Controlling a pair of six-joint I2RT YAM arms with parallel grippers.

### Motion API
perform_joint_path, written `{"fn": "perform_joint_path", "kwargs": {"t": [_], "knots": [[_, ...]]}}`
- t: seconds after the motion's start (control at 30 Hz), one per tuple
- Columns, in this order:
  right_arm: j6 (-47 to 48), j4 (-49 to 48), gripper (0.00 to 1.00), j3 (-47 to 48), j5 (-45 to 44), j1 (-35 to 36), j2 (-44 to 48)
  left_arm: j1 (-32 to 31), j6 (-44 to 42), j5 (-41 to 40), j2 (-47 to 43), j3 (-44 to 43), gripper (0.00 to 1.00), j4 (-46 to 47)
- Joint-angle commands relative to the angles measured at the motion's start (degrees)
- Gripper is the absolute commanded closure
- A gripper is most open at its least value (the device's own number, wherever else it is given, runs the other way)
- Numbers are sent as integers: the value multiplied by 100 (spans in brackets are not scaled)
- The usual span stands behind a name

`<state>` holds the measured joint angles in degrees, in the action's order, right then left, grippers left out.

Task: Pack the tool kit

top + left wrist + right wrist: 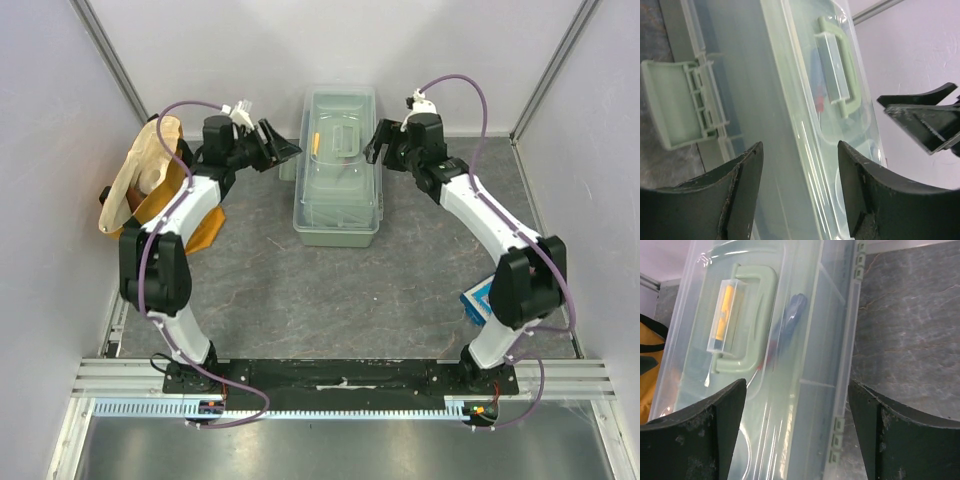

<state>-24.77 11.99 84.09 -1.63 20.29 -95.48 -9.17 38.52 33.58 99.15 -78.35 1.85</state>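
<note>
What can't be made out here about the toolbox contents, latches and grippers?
- Tools inside the toolbox: all views, blurred by the translucent lid; only yellow, blue and red patches.
- Right-side latch state: right wrist view, too small.
- Blue item: top view, hidden by right arm.
- Right gripper: left wrist view, partly cut off by frame edge.

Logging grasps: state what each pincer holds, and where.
Nothing. Left pincer and right pincer are open beside the pale-green translucent plastic toolbox.

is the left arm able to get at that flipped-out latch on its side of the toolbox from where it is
Probably yes. The left gripper is open and empty, right beside the toolbox, and the latch hangs out from the box's side just ahead of its fingers with nothing between them.
</note>
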Motion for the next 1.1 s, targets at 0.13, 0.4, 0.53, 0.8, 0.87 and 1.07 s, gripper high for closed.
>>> {"fn": "perform_joint_path", "kwargs": {"t": [0.13,0.4,0.53,0.8,0.87,1.07], "knots": [[-107,-364,20,485,619,36,-717,-498,-802,-195,1035,-1691,36,-1124],[-45,-118,32,90,892,36,-516,-875,-961,-54,1150,-1606,54,-1670],[-45,-47,35,-349,1006,45,-270,-1279,-1022,60,1001,-1342,62,-1732],[-177,-21,36,-1087,1191,115,389,-1763,-399,8,360,-95,67,-1082],[-247,-4,37,-1281,1200,124,609,-1808,-293,-80,123,204,67,-941],[-353,75,36,-1563,867,124,1023,-1817,-301,-807,-449,628,61,-1071]]}}
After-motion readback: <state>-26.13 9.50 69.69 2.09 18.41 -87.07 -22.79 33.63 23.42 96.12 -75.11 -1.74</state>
